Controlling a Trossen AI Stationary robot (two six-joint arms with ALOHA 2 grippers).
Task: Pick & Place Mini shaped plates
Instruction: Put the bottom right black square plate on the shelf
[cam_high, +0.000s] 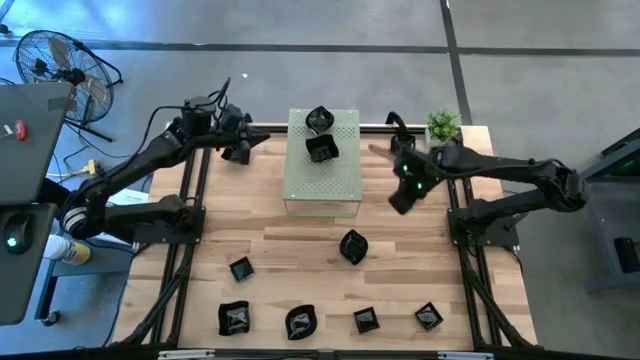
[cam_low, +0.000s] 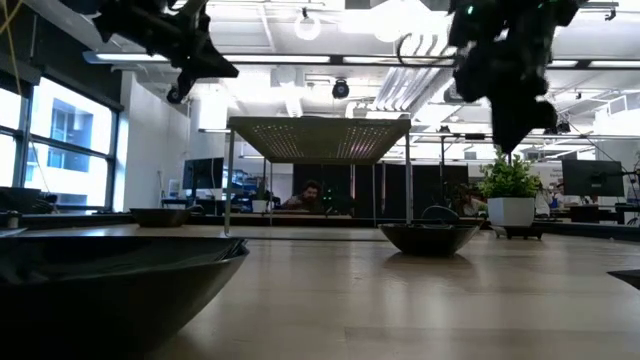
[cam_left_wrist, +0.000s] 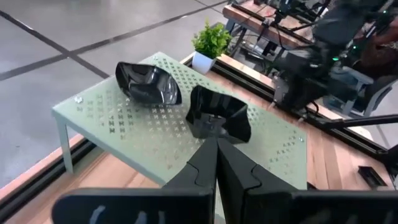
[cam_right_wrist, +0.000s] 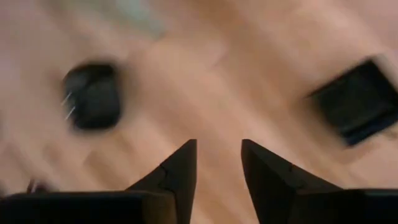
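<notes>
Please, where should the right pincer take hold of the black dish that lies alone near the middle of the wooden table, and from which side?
The glossy black mini plate lies flat and alone on the wooden table, mouth up. Probably best: descend from straight above and pinch its raised rim, one finger inside and one outside. The right pincer is open.

Two plates (cam_high: 321, 134) on box (cam_high: 322, 185)

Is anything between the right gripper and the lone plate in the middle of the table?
Nothing visible. The right gripper, fingers open, hangs above bare wood; the lone plate lies apart from it, with no other dish, the green box or the left gripper between.
</notes>
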